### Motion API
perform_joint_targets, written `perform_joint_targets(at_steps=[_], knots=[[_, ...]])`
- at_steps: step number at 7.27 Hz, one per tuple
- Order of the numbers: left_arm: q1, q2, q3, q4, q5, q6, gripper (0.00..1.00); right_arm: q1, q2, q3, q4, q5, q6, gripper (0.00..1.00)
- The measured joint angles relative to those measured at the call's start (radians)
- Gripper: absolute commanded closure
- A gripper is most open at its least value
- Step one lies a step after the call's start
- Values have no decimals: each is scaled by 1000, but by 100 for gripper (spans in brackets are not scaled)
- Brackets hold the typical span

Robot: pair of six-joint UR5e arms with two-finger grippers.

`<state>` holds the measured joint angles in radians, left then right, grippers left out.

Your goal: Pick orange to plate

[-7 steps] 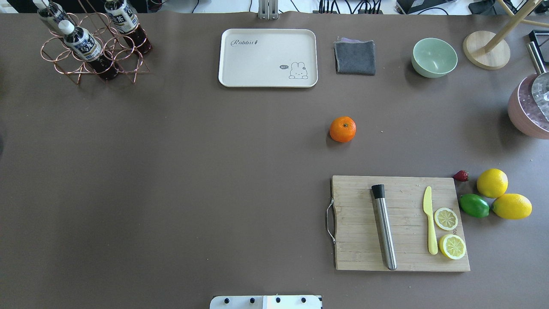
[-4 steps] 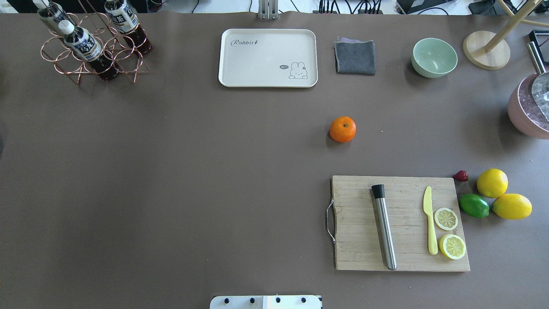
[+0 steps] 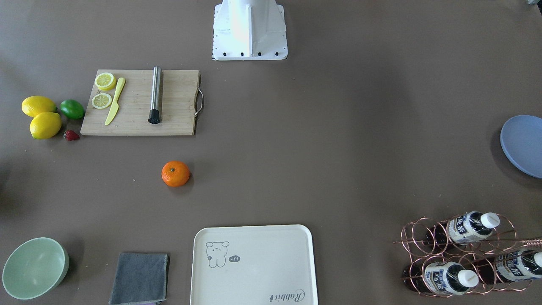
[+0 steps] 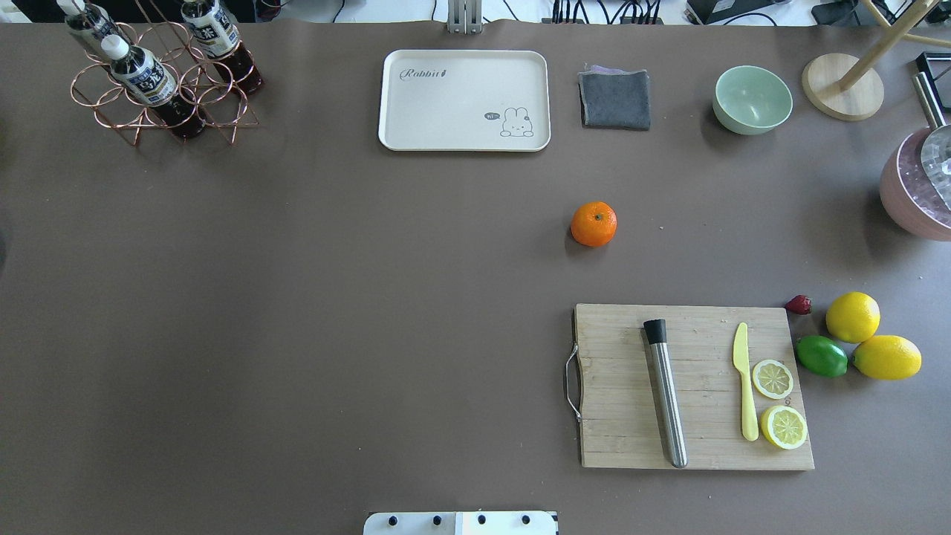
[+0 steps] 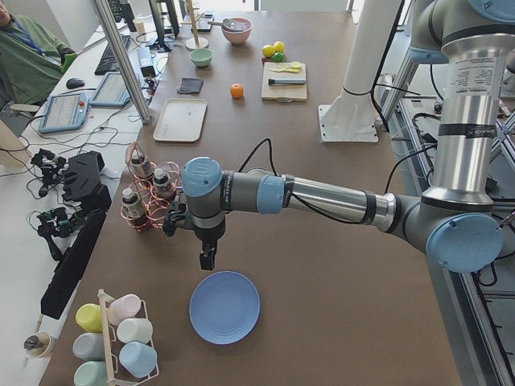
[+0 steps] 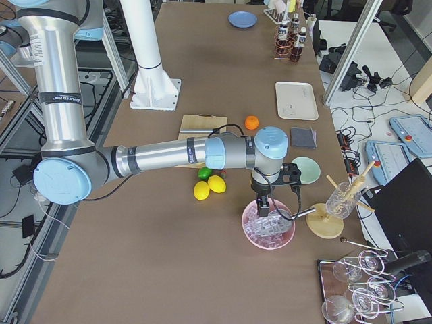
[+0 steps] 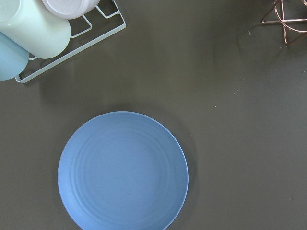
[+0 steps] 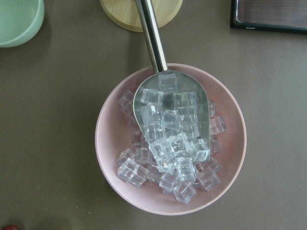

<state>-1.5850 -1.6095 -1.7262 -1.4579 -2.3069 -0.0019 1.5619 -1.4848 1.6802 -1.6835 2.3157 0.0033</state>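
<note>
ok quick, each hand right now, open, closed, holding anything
left hand: cannot tell if open or closed, only a side view shows it, holding nothing, by the plate
right hand: cannot tell if open or closed, only a side view shows it, holding nothing, over the pink ice bowl

the plate point(image 3: 523, 144) runs off the front-facing view's right edge, the pink ice bowl point(image 4: 895, 197) off the overhead's. the left gripper point(image 5: 208, 259) and right gripper point(image 6: 262, 204) show only in side views, both empty, too small to read the jaws.

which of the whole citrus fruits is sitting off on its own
The orange, alone on the table between the cutting board and the cream tray. The two lemons and the green lime are bunched together beside the board.
</note>
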Motion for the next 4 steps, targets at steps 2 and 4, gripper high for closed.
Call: perform_joint_targets(at_steps=[2, 4], knots=[[0, -16, 1, -1, 1, 0, 2, 0, -1, 3, 1, 2, 0, 0], [0, -13, -1, -28, 3, 3, 2, 0, 0, 11, 1, 3, 1, 0]])
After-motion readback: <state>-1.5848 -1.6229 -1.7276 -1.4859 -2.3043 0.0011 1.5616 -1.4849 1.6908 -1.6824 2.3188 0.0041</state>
